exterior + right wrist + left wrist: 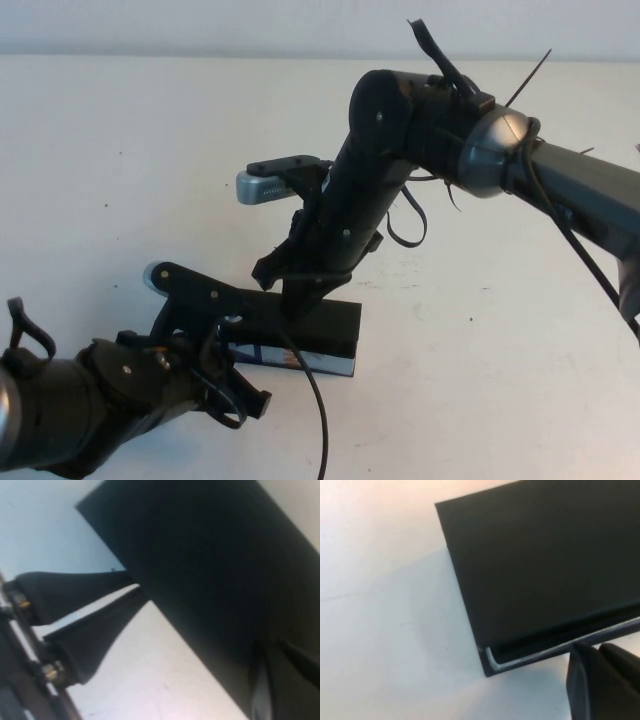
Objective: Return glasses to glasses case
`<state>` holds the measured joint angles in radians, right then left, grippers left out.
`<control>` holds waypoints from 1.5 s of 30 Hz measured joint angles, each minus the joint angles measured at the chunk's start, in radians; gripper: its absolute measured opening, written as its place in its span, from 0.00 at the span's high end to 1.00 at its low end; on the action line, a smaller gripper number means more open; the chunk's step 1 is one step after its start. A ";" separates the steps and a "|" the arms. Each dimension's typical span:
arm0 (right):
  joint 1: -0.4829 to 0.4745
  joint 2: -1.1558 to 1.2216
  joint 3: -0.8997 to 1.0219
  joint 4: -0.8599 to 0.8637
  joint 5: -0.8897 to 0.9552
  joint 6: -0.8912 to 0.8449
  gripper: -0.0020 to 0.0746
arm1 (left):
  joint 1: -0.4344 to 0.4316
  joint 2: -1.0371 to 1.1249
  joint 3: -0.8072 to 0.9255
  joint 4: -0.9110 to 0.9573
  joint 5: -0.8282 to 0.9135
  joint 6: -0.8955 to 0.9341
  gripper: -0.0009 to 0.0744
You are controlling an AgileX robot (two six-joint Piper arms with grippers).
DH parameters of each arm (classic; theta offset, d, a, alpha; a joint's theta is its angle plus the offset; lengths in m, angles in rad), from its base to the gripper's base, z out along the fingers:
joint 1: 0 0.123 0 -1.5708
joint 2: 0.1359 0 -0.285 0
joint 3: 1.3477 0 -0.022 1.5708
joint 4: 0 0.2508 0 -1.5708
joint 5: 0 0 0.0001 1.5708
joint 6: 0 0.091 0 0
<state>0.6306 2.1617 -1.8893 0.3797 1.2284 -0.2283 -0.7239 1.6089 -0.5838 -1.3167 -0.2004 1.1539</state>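
Note:
The glasses case (335, 322) is a black box with a white printed side panel (300, 358), lying at the middle front of the table. Its flat lid (545, 565) is down, with a thin gap above a silver rim (540, 654). The glasses are hidden. My left gripper (238, 338) is at the case's left end. In the right wrist view its two fingers (95, 630) stand slightly apart, tips at the case's edge. My right gripper (295, 288) points down onto the lid (210, 580) from above.
The white table (120, 180) spreads all round the case. The right arm (430, 120) reaches in from the upper right above the case. A black cable (315, 400) hangs over the front of the case.

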 joint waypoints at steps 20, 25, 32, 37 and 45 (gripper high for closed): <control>0.000 -0.002 0.102 0.045 -0.006 0.000 0.99 | 0.000 -0.005 0.000 0.000 -0.004 0.000 0.99; 0.000 -0.027 0.102 0.027 -0.008 0.000 0.99 | 0.000 -0.092 0.000 0.000 0.032 0.000 0.99; 0.000 -0.125 0.081 -0.058 -0.008 0.042 0.99 | 0.000 -0.292 0.000 -0.002 0.111 0.009 0.99; 0.000 -0.255 0.109 -0.085 -0.008 0.075 0.99 | 0.000 -0.492 0.002 -0.002 0.136 0.066 0.99; 0.000 -0.677 0.416 -0.228 -0.014 0.208 0.99 | 0.000 -1.009 0.140 -0.061 -0.057 0.090 0.99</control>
<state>0.6306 1.4849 -1.4736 0.1516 1.2145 -0.0208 -0.7239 0.6000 -0.4434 -1.3780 -0.2572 1.2436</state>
